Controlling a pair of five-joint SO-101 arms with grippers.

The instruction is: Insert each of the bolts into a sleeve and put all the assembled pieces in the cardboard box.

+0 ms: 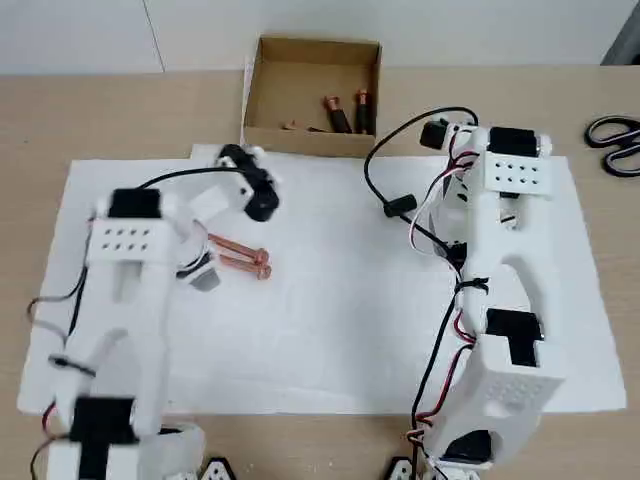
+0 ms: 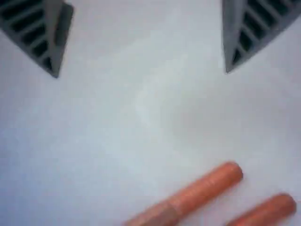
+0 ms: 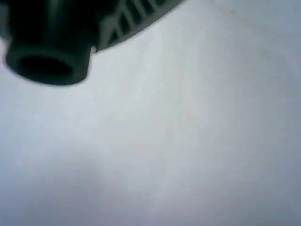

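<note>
Two copper bolts (image 1: 240,256) lie side by side on the white sheet (image 1: 330,330), left of centre. My left gripper (image 2: 141,73) hangs open just above the sheet, the bolts (image 2: 197,193) lying a little beyond its fingertips (image 2: 51,61) and outside the gap. In the high view the left gripper (image 1: 205,272) is right beside the bolts. My right gripper (image 3: 80,33) holds a black sleeve (image 3: 47,61) above bare sheet, its open end showing. The cardboard box (image 1: 262,90) stands at the back centre with a few assembled pieces (image 1: 345,112) inside.
Scissors (image 1: 615,140) lie on the wooden table at the far right. Black cables (image 1: 400,207) loop over the sheet between the box and the right arm (image 1: 505,260). The sheet's middle and front lie bare between the two arms.
</note>
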